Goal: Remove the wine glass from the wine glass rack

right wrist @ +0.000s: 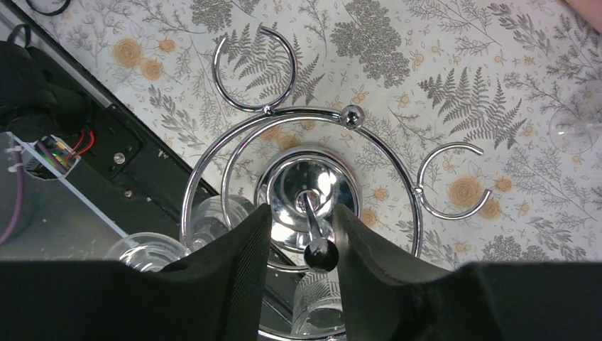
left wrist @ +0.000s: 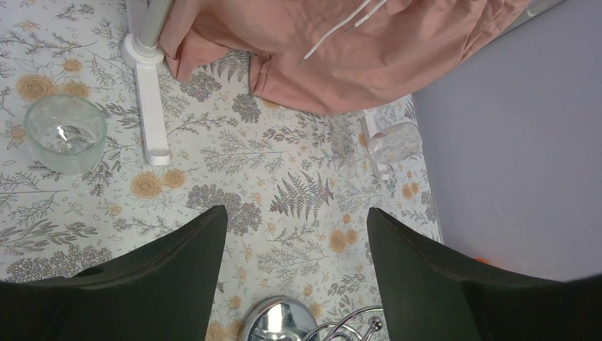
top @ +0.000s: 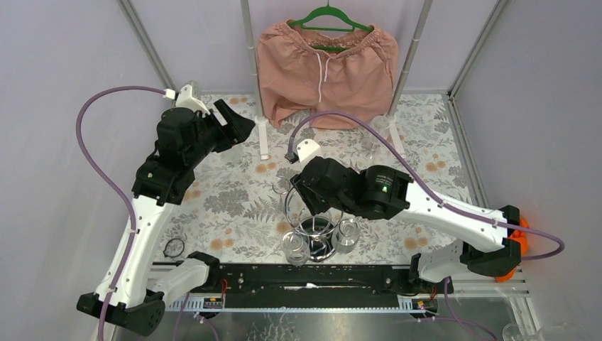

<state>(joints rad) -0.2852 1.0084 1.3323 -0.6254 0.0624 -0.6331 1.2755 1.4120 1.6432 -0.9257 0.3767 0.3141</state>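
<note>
The chrome wine glass rack (top: 312, 226) stands near the table's front edge, with a wine glass (top: 294, 246) and a second one (top: 346, 234) hanging from its near side. My right gripper (top: 301, 189) hovers right over the rack. In the right wrist view it (right wrist: 302, 209) is open, its fingers on either side of the post's black ball knob (right wrist: 321, 253) with a gap on each side. Below the rings show the round base (right wrist: 284, 186) and a hanging glass (right wrist: 321, 307). My left gripper (top: 240, 125) is open and empty, raised over the back left (left wrist: 294, 213).
Pink shorts (top: 325, 71) hang on a green hanger from a white-footed stand (left wrist: 148, 92). A clear tumbler (left wrist: 64, 133) stands at the back left. A glass (left wrist: 395, 142) stands near the right back. A black ring (top: 173, 248) lies by the front rail (top: 305, 278).
</note>
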